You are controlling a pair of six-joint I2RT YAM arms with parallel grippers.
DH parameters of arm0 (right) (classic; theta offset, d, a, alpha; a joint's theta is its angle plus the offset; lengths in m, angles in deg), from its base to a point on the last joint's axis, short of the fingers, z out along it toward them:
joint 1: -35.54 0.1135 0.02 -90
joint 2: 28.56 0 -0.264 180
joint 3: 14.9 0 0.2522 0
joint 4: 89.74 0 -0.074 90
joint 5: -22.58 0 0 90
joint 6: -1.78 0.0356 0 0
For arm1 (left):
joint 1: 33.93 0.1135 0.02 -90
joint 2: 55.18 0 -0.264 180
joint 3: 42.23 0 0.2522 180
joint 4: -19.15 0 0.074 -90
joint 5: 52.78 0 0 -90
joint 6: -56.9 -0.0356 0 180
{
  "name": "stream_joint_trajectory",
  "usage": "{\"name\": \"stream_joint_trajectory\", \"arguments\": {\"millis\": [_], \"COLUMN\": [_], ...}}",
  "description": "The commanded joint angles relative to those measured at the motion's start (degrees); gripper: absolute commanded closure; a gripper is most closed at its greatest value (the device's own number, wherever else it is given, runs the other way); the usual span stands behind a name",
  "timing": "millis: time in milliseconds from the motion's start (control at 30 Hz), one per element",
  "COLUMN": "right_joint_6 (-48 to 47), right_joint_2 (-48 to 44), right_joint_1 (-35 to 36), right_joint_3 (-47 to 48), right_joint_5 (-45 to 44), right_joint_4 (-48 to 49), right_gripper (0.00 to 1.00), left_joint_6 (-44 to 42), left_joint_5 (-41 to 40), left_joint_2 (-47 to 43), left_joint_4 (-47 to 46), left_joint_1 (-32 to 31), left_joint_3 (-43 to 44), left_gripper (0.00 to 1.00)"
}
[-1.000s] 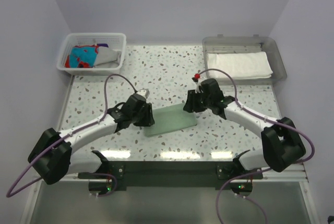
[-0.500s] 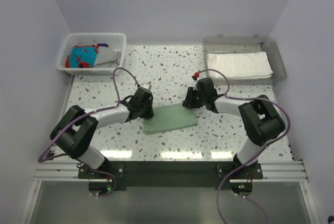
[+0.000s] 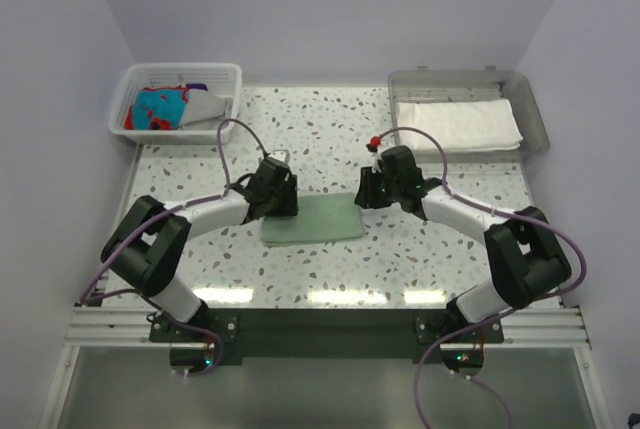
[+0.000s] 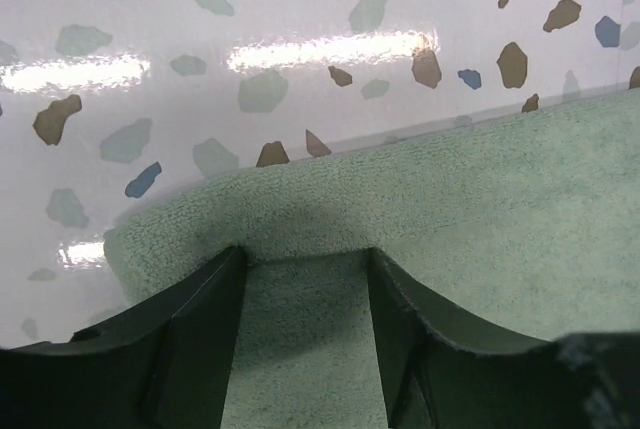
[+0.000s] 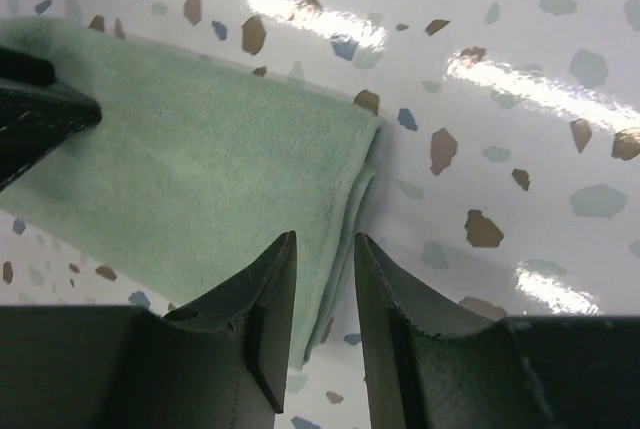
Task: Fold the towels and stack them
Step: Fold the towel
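Mint towel (image 3: 312, 221) lies folded flat in the middle of the surface (image 3: 330, 139), between the two arms. The left gripper (image 4: 305, 261) straddles its left corner, jaws apart, with the cloth unpinched between them. The right gripper (image 5: 324, 245) hangs over the layered right edge, jaws narrowly apart and nothing caught. The likely risk is that a closing finger snags only the top layer, peeling the fold open or dragging the towel askew. Bare surface rings the towel. The tray (image 3: 535, 114) holding the white towel (image 3: 460, 124) sits well apart at far right, the basket (image 3: 180, 69) at far left.

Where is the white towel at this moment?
Top view: the white towel lies folded inside the clear tray at the far right corner of the table.
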Motion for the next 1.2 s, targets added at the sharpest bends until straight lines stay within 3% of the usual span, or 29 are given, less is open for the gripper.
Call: {"name": "stream_joint_trajectory", "arguments": {"millis": [0, 267, 600, 767, 833, 1000, 1033, 1167], "right_joint_6": [-3.0, -2.6, -1.2, 0.0, 1.6, 3.2, 2.8, -0.7], "right_joint_2": [-4.2, -5.4, -1.1, -0.3, 0.4, -1.4, -2.4, -6.6], "right_joint_1": [2.5, 7.7, 8.3, 10.6, 12.7, 14.7, 14.7, 11.7], "right_joint_3": [2.7, 1.2, -2.3, -2.0, -1.6, 0.5, 0.9, 5.5], "right_joint_5": [-1.6, -1.4, -1.9, -1.2, -1.5, -2.3, -3.6, -9.4], "right_joint_4": [-7.5, -11.8, -9.9, -10.6, -10.5, -10.7, -11.3, -19.2], "right_gripper": [0.66, 0.68, 0.81, 0.81, 0.81, 0.78, 0.76, 0.55], "left_joint_6": [-2.4, 3.3, 6.3, 5.7, 4.1, -0.5, -2.5, -6.2], "left_joint_5": [-2.8, -3.8, -5.7, -8.9, -9.3, -10.7, -10.7, -12.1], "left_joint_2": [-4.1, -15.1, -10.7, -6.8, -6.2, -7.4, -8.2, -13.0], "left_joint_4": [6.3, 9.9, 6.9, 10.6, 11.8, 14.1, 14.2, 16.3], "left_joint_1": [-0.5, -2.1, -2.0, 1.7, 4.5, 5.1, 4.8, 0.6], "left_joint_3": [1.1, -8.1, -14.6, -12.8, -10.8, -4.5, -3.0, 0.7], "left_gripper": [0.39, 0.41, 0.66, 0.67, 0.64, 0.36, 0.33, 0.03]}}
